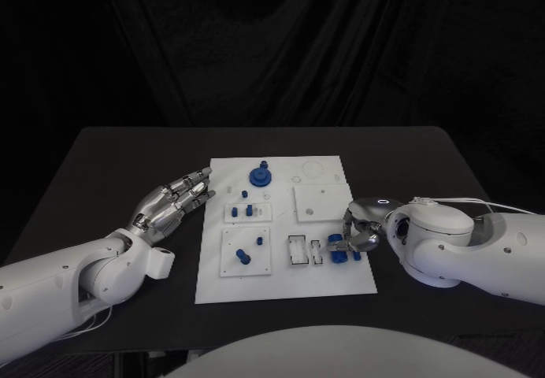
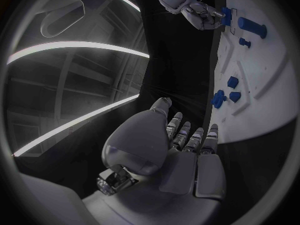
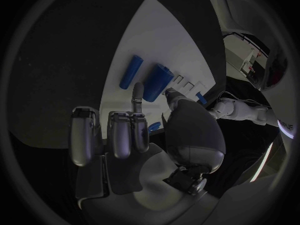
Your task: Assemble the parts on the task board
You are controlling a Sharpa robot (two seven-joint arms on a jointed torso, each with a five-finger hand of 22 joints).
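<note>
- task board: white matt plastic, smooth
- parts: blue plastic, slight sheen
- table: black, matt
- left hand: silver, metallic gloss
- arms: glossy white plastic

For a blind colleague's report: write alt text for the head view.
A white task board lies on a black table, with small blue parts on it. The right hand is at blue parts near the board's right edge; whether it grips one is unclear. The left hand hovers open beside the board's left edge.
</note>
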